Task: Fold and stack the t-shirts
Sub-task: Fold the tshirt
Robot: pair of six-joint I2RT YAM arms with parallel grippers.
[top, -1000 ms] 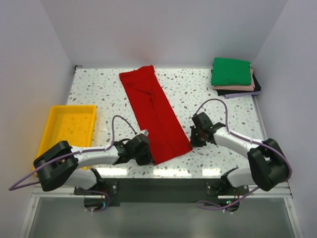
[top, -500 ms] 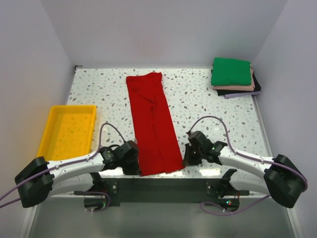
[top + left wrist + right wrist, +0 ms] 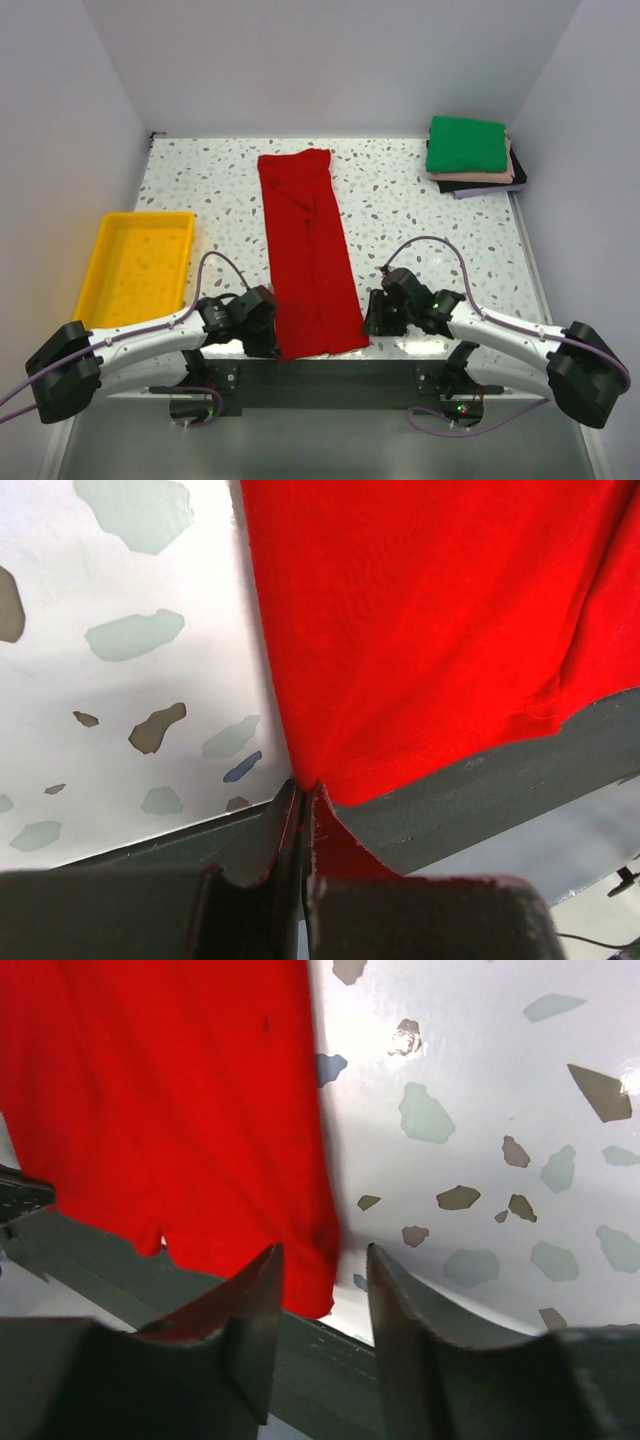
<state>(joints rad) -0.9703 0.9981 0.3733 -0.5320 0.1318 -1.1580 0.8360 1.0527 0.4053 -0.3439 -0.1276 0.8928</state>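
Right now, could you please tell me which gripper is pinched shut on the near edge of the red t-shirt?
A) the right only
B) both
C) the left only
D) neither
C: in the left wrist view the left gripper is closed on a fold of the red t-shirt, while the right gripper shows a clear gap between its fingers at the cloth's corner.

A yellow tray (image 3: 140, 265) sits at the left edge of the speckled white table (image 3: 400, 190).
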